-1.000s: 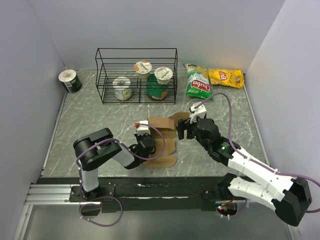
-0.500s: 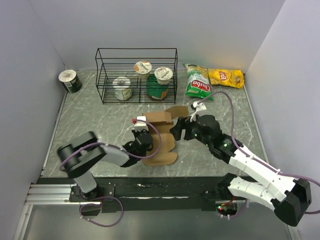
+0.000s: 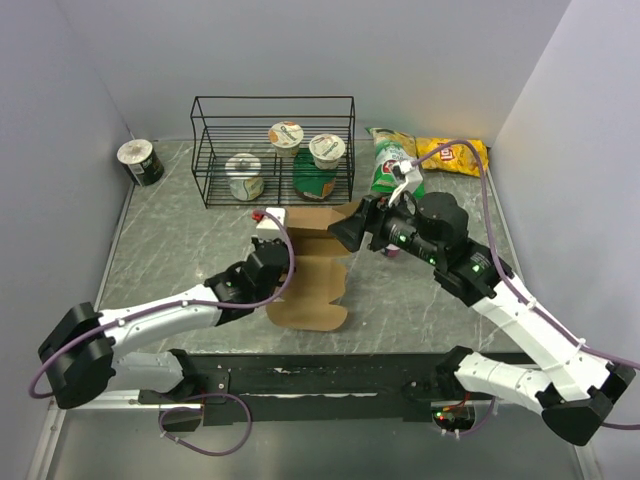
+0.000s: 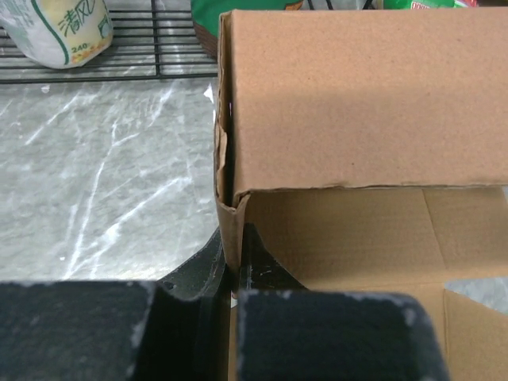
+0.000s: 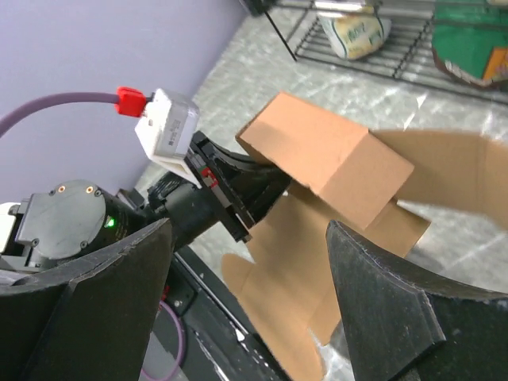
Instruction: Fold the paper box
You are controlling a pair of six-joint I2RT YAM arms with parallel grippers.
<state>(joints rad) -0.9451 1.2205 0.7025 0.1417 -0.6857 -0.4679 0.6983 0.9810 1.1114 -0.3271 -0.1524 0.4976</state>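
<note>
Cardboard, plain brown and unprinted: the paper box (image 3: 310, 285) is held up off the bench (image 3: 180, 240) by the left claw, just in front of the wire rack (image 3: 272, 150), only part-formed. Its far end is raised into walls that meet at a left corner. The rest hangs down toward the near edge, w/ a rounded flap at the end. Left claw (image 4: 235, 266) is pinched together on the raised left wall nr that corner. Right claw (image 5: 248, 238) hangs over the box's right side, jaws spread wide, gripping nothing.
</note>
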